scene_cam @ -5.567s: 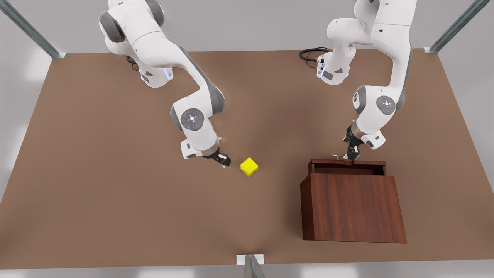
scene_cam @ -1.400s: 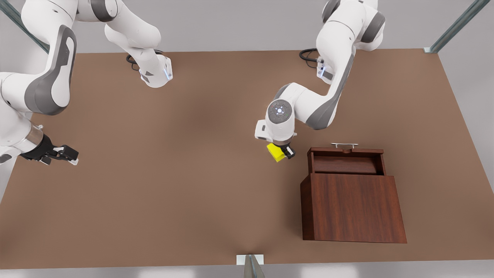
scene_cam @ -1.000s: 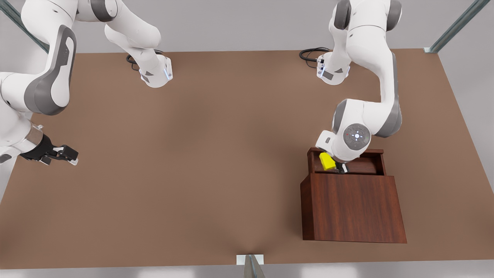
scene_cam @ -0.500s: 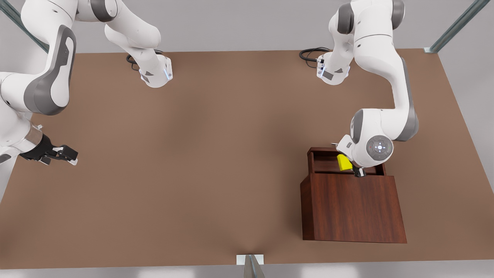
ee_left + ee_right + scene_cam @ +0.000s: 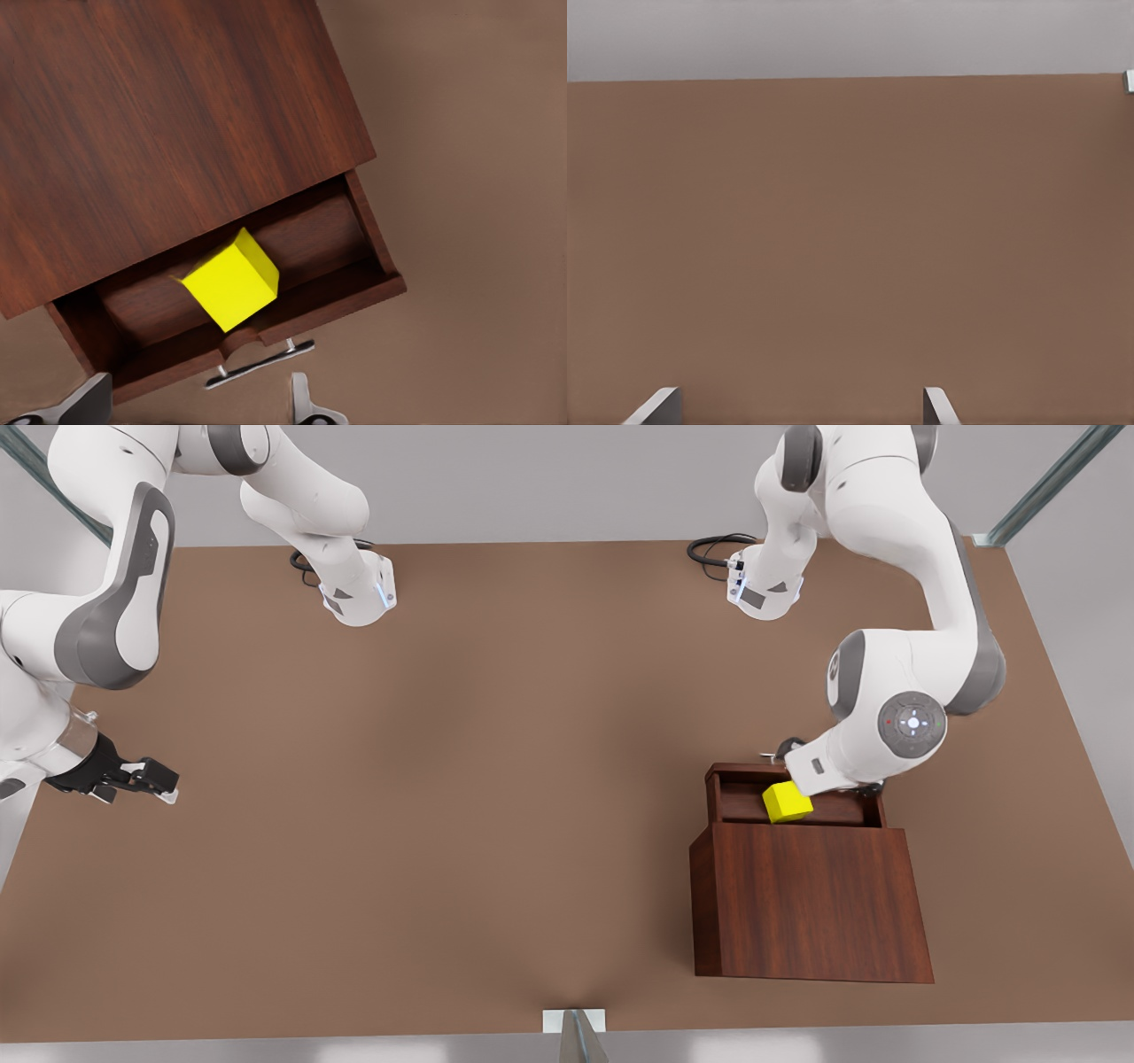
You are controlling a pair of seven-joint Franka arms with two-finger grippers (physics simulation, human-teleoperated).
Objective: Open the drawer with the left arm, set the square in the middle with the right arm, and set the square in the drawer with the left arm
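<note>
The yellow square (image 5: 787, 802) (image 5: 231, 280) lies tilted inside the pulled-out drawer (image 5: 716, 793) (image 5: 354, 299) of the reddish-brown cabinet (image 5: 811, 903) (image 5: 159, 115). The drawer's silver handle (image 5: 261, 363) faces away from the cabinet. My left gripper (image 5: 199, 394) hangs above the drawer's handle side, open, with its fingers apart from the square. In the front view its wrist (image 5: 911, 724) sits over the drawer's far right corner and hides the fingers. My right gripper (image 5: 164, 781) (image 5: 797, 407) waits open and holding nothing near the table's edge at the front view's left.
The brown tabletop (image 5: 496, 779) (image 5: 850, 230) stretches between the two arms. Both arm bases (image 5: 354, 598) (image 5: 762, 589) stand at the far edge, with black cables beside them. Metal frame posts (image 5: 1045, 487) rise at the corners.
My left gripper carried the square over the open drawer and let it go. The square now lies in the drawer, and the arm has swung toward the front view's right. The right arm stayed still.
</note>
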